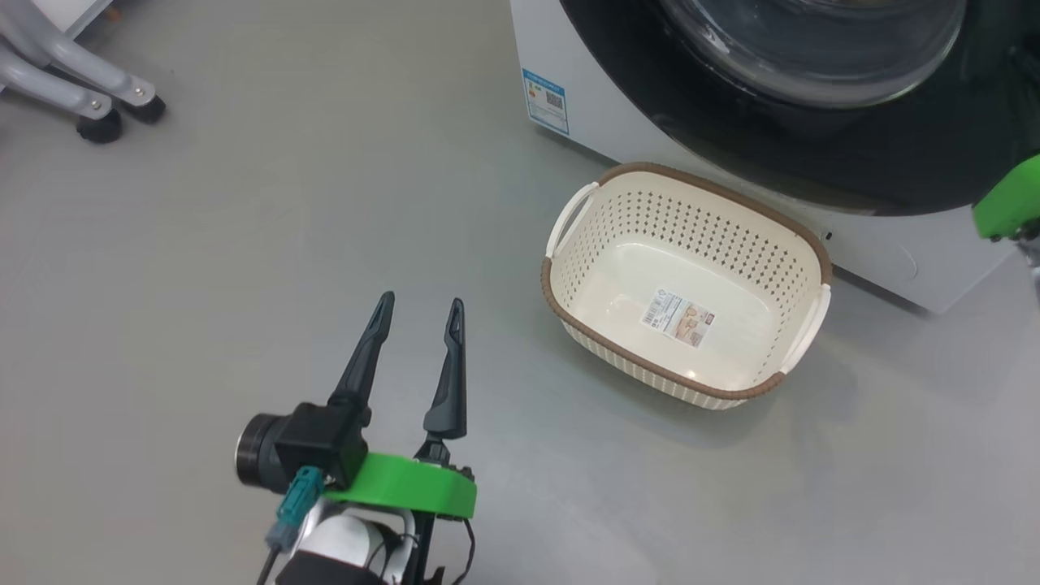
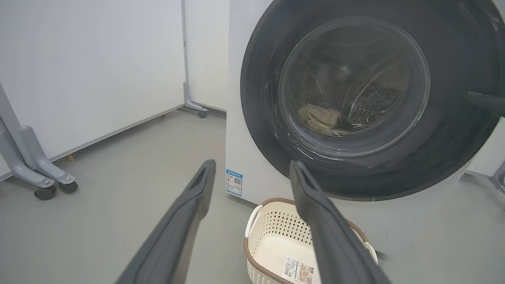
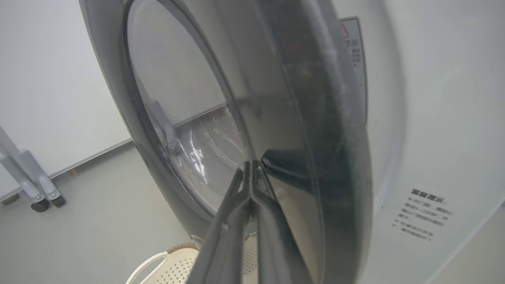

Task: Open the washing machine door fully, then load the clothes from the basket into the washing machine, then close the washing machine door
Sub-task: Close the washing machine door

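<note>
Cream plastic, brown-rimmed: the basket, upright on the grey floor, just in front of the washing machine and close to its lower corner. Perforated walls, white handles at both short ends, bare bottom with a sticker stuck on it. On the white machine front above and to the left of the basket, a small blue label.

Across most of that front, seen from the left wrist: the washing machine door, a glossy black ring round a bulging glass window. Cannot tell whether latched. Behind the glass, low in the steel drum, a pale heap of the clothes, print and trim too dim to make out.

Left gripper hanging over the floor to the left of the basket, apart from it, long dark fingers spread wide and pointing towards the machine.

Right gripper pinched tight, fingertips pressed together, tips up against the glossy ring near the door's outer edge and meeting their own reflection there. From the left wrist, its dark fingers reaching in from the right onto the ring. At the right edge of the head view, a green band of that arm, in front of the door's lower part.

Beside the door's rim, on the white front, a warning label and a printed notice. Off to the left, white panels on grey castor feet.
</note>
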### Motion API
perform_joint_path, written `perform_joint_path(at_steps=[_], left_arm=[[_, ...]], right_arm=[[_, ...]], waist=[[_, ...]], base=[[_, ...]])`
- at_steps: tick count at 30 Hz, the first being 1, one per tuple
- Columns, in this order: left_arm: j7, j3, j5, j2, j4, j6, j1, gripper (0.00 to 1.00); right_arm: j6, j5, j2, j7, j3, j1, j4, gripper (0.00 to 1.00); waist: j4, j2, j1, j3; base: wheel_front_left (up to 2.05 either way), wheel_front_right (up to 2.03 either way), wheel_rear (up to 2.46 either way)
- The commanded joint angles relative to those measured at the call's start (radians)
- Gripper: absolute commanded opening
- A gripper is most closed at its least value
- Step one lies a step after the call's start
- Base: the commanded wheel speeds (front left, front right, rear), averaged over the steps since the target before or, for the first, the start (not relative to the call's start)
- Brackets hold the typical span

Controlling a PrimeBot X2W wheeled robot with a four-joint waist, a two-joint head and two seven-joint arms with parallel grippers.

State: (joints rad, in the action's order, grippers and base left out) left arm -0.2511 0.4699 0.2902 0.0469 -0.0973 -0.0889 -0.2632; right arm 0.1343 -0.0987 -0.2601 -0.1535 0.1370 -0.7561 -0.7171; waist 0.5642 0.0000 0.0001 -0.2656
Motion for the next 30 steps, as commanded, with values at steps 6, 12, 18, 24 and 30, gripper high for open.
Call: perform_joint_path(at_steps=[6,12,18,24,30], left_arm=[[-0.011,-0.032,0.005,0.004,0.059,-0.018,-0.029,1.0],[-0.011,-0.021,0.016,0.004,0.073,-0.034,-0.029,1.0],[-0.011,-0.018,0.018,0.003,0.084,-0.045,-0.031,1.0],[-0.011,-0.015,0.019,0.003,0.083,-0.052,-0.028,1.0],[-0.011,-0.01,0.02,0.003,0.069,-0.05,-0.028,1.0]], right_arm=[[-0.004,0.032,-0.025,-0.007,0.021,-0.115,-0.018,0.0],[-0.004,0.065,-0.038,-0.019,0.059,-0.191,-0.093,0.0],[-0.004,0.1,-0.052,-0.041,0.107,-0.256,-0.169,0.0],[-0.004,0.129,-0.055,-0.069,0.118,-0.281,-0.223,0.0],[-0.004,0.145,-0.037,-0.093,0.082,-0.255,-0.24,0.0]], waist=[[0.004,0.0,-0.0001,-0.025],[0.007,0.0,-0.0001,-0.044],[0.009,0.0,-0.0001,-0.055],[0.008,0.0,-0.0001,-0.051],[0.005,0.0,-0.0001,-0.033]], base=[[0.0,0.0,0.0],[0.0,0.0,0.0],[0.0,0.0,0.0],[0.0,0.0,0.0],[0.0,0.0,0.0]])
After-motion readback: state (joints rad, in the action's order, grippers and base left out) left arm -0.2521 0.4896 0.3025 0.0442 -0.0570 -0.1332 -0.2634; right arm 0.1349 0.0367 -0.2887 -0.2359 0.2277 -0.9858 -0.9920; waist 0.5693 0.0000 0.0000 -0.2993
